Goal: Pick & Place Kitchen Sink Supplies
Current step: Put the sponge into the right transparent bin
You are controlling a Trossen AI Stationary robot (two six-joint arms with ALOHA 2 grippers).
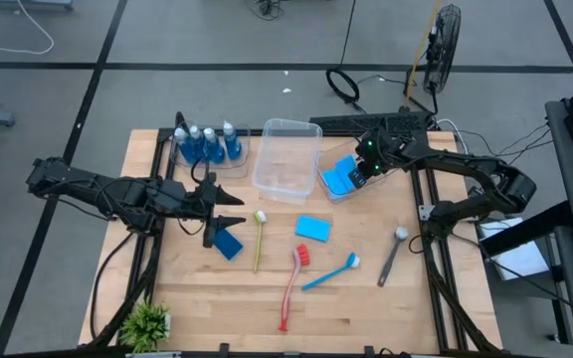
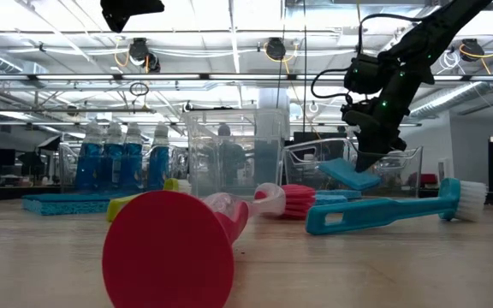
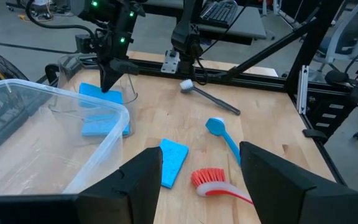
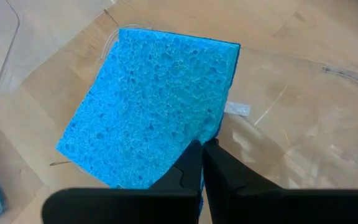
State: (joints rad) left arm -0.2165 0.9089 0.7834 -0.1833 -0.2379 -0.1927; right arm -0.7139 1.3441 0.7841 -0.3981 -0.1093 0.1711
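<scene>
Sponge [image 4: 154,106] hangs pinched by one corner in the right end effector [image 4: 202,163], tilted over the small clear tub [image 1: 338,184] at the tabletop's far right, where another sponge [image 3: 104,126] already lies. With so little of it gripped, I'd worry it slips or swings and catches the tub's rim, landing outside. The left end effector [image 3: 201,168] waits with its fingers wide and empty near the big tub [image 3: 55,143]; reaching in now could crowd the right arm.

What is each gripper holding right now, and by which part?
Right gripper pinches a blue sponge by one edge, over the small clear tub. Left gripper holds nothing.
</scene>
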